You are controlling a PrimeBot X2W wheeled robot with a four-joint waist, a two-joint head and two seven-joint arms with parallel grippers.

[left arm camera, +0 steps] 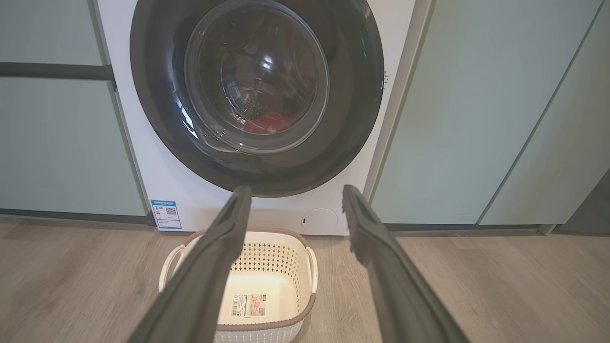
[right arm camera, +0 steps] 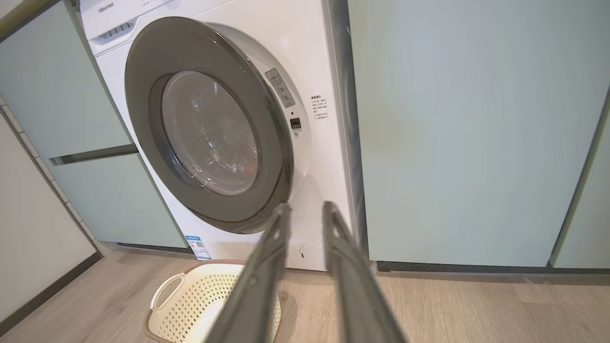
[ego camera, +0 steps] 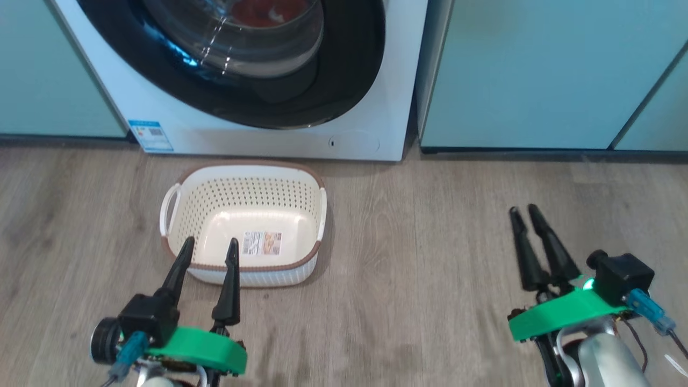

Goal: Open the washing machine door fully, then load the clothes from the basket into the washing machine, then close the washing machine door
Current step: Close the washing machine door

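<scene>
Grey-brown wood floor [ego camera: 430,242] runs across the lower part of your head view. On it the basket [ego camera: 242,196] stands just in front of the washing machine [ego camera: 258,142], and its bare bottom shows a label sticker [ego camera: 262,243]. The washing machine door [ego camera: 344,80] stands ajar. The clothes [ego camera: 263,12] show as a red patch behind its glass. Your left claw [ego camera: 210,241] points at the basket with its tips over the near rim, fingers wide apart and holding nothing. Your right claw [ego camera: 524,209] hangs over the floor well to the right of the basket, fingers nearly together with a narrow gap, gripping nothing. Pale teal cabinets [ego camera: 537,70] flank the machine.

In your left wrist view, the spread fingers frame the basket below and the door above. Red cloth rests low in the drum behind the glass. A small round white flap [left arm camera: 320,220] sits at the machine's lower right.

In your right wrist view, the two fingers stand slightly apart, pointing at the machine's lower right corner. The basket lies at lower left.
</scene>
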